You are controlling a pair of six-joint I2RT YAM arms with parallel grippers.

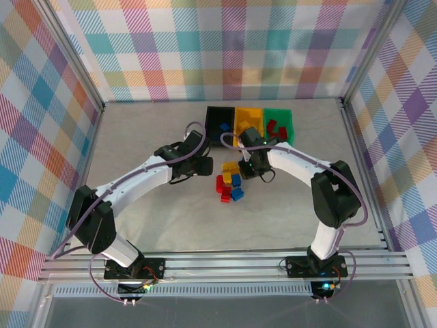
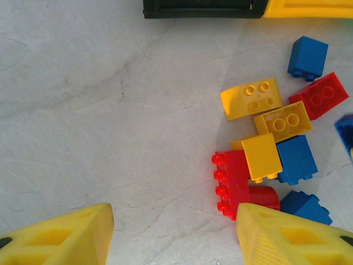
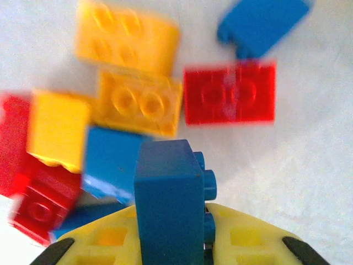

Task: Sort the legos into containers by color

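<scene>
The right gripper (image 3: 175, 245) has its yellow fingers closed on a small blue rectangular plastic brick (image 3: 168, 193). The brick stands on end between them, its long axis pointing away from the gripper and its studs facing right in the wrist view. It hangs just above a loose pile of red, yellow and blue plastic bricks (image 1: 231, 183) on the pale marbled worktop (image 1: 150, 137). Three open-top plastic bins stand side by side at the far edge. The black bin (image 1: 214, 116) already holds blue bricks, the yellow bin (image 1: 250, 113) sits in the middle, and the green bin (image 1: 283, 116) holds red bricks. Seen from above, the black bin lies beyond the right gripper and a little to its left, so the carry probably runs forward and leftward across the pile. The left gripper (image 2: 176, 243) hovers wide open and empty, with the pile ahead and to its right. It is about as near the black bin as the right one.
</scene>
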